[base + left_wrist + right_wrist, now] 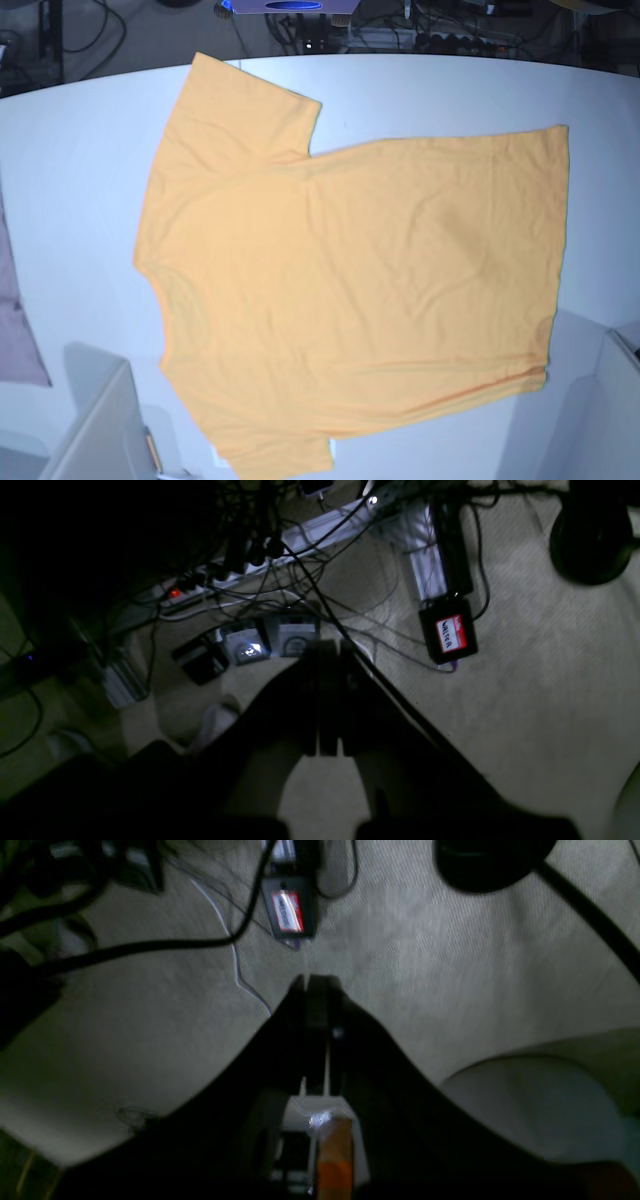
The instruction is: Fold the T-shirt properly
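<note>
T-shirt point(350, 290) spread flat, unfolded, on white counter point(80, 180); long axis left-right, collar left, hem right; left claw point(327, 700) and right claw point(317, 1040) both pinched shut, empty, over carpet, off the counter; nearer arm unclear.

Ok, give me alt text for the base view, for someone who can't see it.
An orange-yellow T-shirt lies spread flat and unfolded on a white table, collar toward the left. A pale pinkish-grey cloth shows at the left edge.
</note>
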You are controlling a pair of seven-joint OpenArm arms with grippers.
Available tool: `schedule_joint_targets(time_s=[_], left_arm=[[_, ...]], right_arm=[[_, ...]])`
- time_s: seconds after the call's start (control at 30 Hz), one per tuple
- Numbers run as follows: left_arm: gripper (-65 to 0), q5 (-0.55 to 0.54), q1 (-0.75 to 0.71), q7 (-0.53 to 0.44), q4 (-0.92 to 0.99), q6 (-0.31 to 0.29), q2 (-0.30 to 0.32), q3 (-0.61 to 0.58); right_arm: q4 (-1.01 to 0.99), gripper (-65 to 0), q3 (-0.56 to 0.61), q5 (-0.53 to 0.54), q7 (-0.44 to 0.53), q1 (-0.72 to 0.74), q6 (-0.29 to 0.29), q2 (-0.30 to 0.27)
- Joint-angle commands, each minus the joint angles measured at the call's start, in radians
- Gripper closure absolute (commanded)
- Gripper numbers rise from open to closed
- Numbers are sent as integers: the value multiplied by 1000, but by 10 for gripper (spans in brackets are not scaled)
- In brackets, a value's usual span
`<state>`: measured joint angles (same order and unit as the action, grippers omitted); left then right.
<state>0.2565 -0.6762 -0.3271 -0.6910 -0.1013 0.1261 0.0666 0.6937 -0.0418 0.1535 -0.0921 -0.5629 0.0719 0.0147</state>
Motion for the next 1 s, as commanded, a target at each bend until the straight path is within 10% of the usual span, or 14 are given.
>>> schedule_joint_targets(time_s=[0.0, 0.23, 0.57, 0.97], left_arm=[[0, -1, -40, -11, -19, 1, -1, 8], [0, -15, -199, -11, -236, 1, 25, 14], [0, -360, -466, -8, -689, 1, 117, 11], [0, -379, -567, -4, -1068, 1, 116, 28]], right_arm=[[57, 0, -2, -2, -16, -39, 6, 1], [446, 0, -73, -2, -131, -245, 4, 31], [956, 0, -143, -2, -231, -446, 4, 63], [1312, 0, -192, 10, -324, -383, 7, 106]])
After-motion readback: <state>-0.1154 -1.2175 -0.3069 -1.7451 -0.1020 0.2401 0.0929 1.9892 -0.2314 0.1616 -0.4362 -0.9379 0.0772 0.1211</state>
